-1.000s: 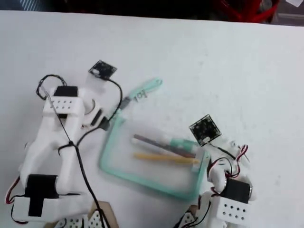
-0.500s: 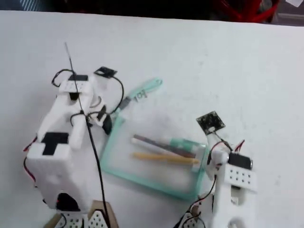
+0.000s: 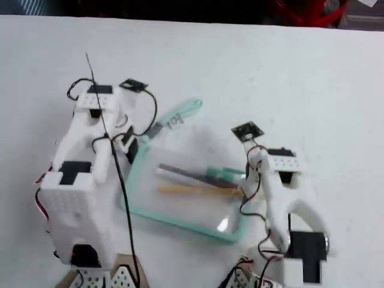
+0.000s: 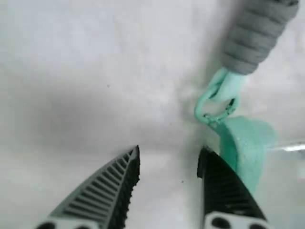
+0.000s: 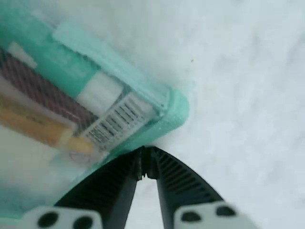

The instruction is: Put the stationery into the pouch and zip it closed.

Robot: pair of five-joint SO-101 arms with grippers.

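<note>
Pouch (image 3: 180, 222) flat on the bench (image 3: 282, 72), long axis running across between the two arms, stationery (image 3: 192, 189) already inside: a yellow pencil, a dark pen beside it. Zip pull (image 4: 217, 102) at the corner by the left arm, trailing a grey cord (image 4: 257, 33) away from the pouch. Left pincer (image 4: 167, 157) open, jaws spread over bare bench, one tip just beside the pouch's corner, the pull a little ahead and apart. Right pincer (image 5: 144, 164) closed at the opposite end, tips meeting on the teal rim near the corner — seemingly pinching it to anchor the pouch. Nearer to the pull by far: the left arm. Likely needed next — closing on the pull, then drawing along the long axis toward the right pincer.
</note>
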